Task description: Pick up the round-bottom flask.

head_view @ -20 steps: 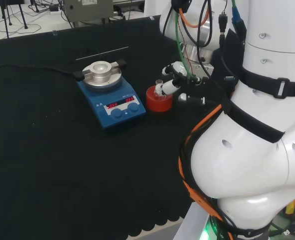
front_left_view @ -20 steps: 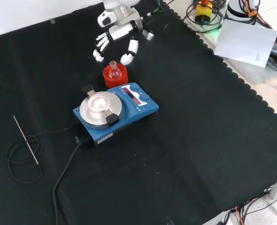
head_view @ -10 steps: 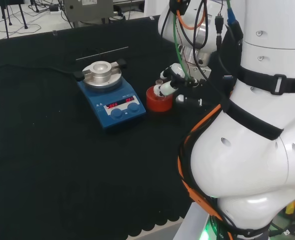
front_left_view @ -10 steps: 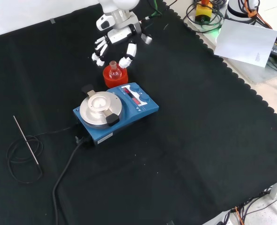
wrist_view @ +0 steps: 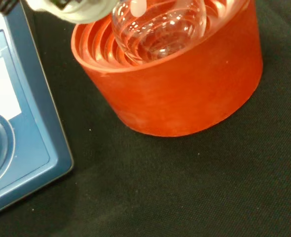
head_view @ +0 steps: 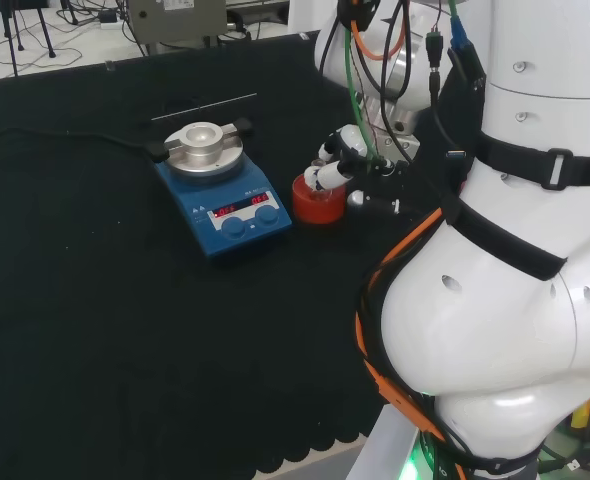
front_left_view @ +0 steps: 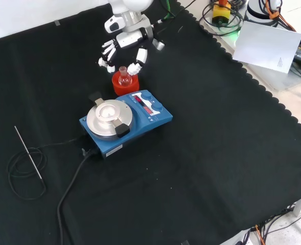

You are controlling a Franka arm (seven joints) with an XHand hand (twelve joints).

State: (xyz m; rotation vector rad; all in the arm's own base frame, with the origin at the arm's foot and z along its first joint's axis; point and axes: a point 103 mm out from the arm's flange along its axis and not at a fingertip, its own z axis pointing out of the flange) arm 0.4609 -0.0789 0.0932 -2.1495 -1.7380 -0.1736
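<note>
Above the red ribbed ring stand, we see the black and white hand with fingers spread either side of the clear glass round-bottom flask, not closed; a skewed closure could tip it.

red ribbed stand, blue hotplate, black cloth

The white arm reached out low over the bench, and its hand hung with fingers spread apart.
</note>
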